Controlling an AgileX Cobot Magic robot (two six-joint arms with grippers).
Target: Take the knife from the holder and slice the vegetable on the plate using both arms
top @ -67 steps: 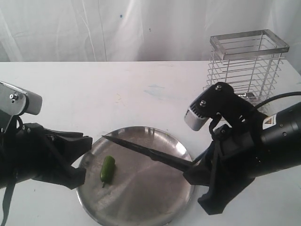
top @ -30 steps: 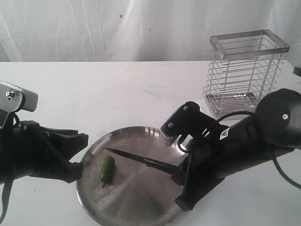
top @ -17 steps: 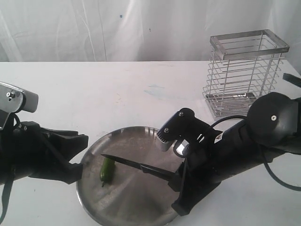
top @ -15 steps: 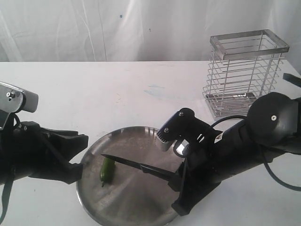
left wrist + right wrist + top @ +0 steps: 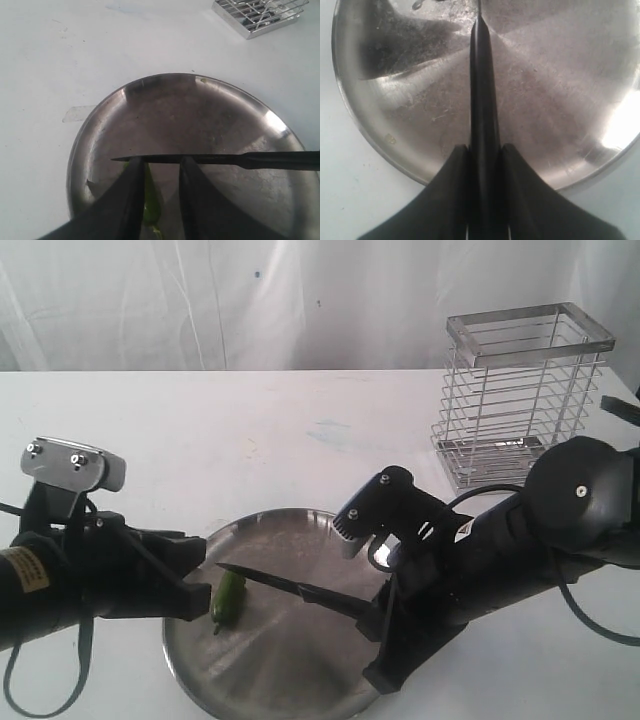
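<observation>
The green chilli (image 5: 229,598) lies on the left part of the steel plate (image 5: 300,680). My left gripper (image 5: 207,585) has reached the plate's left rim and is open. In the left wrist view its two fingers (image 5: 131,192) straddle the chilli (image 5: 150,206), which lies against one finger. My right gripper (image 5: 378,615) is shut on the black handle of the knife (image 5: 290,587). The blade points left and its tip hangs just above the chilli. In the right wrist view the knife (image 5: 481,90) runs straight out from the gripper (image 5: 485,150) over the plate (image 5: 570,100).
The wire holder (image 5: 523,390) stands at the back right of the white table, behind the right arm; its base (image 5: 257,12) shows in the left wrist view. A white curtain closes off the back.
The left arm has moved right until its fingers reach the chilli. The right arm brought the knife down and left over the plate, then held nearly still for the last half second.
</observation>
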